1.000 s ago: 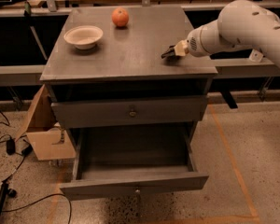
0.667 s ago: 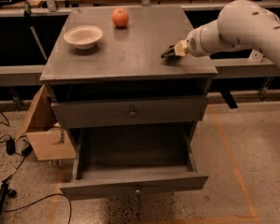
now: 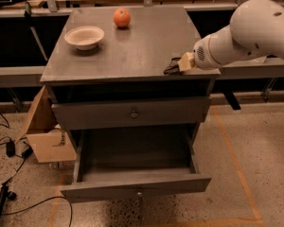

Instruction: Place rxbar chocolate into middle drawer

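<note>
Gripper moved to right edge of cabinet top [image 3: 132,51].

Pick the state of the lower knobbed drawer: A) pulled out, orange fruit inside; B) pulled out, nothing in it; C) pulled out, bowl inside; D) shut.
B: the middle drawer is pulled out with a bare floor, while the bowl and the orange fruit sit on the cabinet top, and the gripper is at that top's right front edge.
</note>
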Motion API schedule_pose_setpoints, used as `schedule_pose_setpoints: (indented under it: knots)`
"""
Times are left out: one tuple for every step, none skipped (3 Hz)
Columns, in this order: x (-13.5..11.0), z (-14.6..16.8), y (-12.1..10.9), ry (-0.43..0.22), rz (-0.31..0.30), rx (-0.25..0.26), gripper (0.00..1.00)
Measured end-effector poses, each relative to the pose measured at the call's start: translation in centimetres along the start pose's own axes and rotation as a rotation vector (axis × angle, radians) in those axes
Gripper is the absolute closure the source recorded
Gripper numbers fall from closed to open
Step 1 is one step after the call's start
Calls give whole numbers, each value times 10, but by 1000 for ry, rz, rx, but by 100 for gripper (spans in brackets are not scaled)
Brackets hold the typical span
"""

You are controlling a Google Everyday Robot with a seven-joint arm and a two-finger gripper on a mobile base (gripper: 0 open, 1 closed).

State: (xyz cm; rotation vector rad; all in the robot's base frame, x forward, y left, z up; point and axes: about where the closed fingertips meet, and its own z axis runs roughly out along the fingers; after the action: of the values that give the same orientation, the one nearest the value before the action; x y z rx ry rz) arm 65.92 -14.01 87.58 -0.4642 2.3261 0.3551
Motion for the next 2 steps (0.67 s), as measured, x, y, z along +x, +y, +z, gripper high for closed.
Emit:
schedule_pose_setpoints:
  knots:
    - [31,-35,30,64,100,-1,100]
    - [63,-62,74,137,233,-30,100]
